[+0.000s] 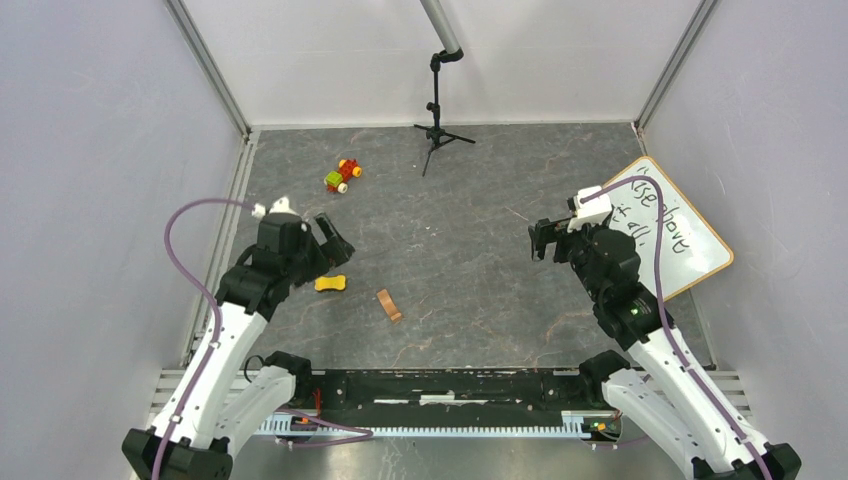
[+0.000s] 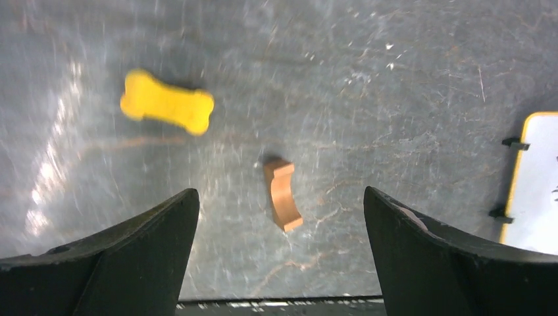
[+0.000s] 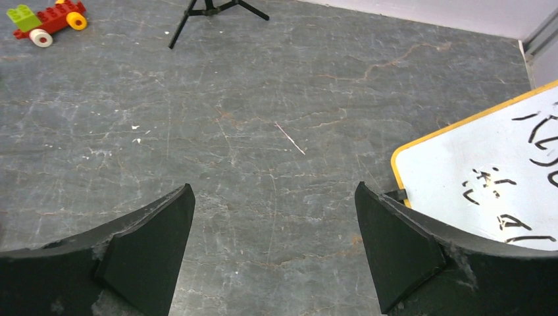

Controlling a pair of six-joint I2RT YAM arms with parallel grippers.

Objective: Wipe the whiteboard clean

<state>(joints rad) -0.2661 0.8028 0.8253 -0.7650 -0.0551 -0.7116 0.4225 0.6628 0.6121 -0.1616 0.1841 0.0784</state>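
Note:
The whiteboard (image 1: 680,235) lies at the right of the table, white with a tan frame and dark handwriting on it. It also shows at the right edge of the right wrist view (image 3: 487,178) and as a corner in the left wrist view (image 2: 536,187). My right gripper (image 1: 541,240) is open and empty, hovering just left of the board; in its own view (image 3: 273,197) only bare table lies between the fingers. My left gripper (image 1: 335,240) is open and empty above the left of the table, also seen in its own view (image 2: 281,197).
A yellow bone-shaped toy (image 1: 330,283) and a small brown curved block (image 1: 389,305) lie near the left gripper. A red, green and yellow brick car (image 1: 342,175) sits further back. A black tripod stand (image 1: 437,125) stands at the back centre. Walls enclose the table.

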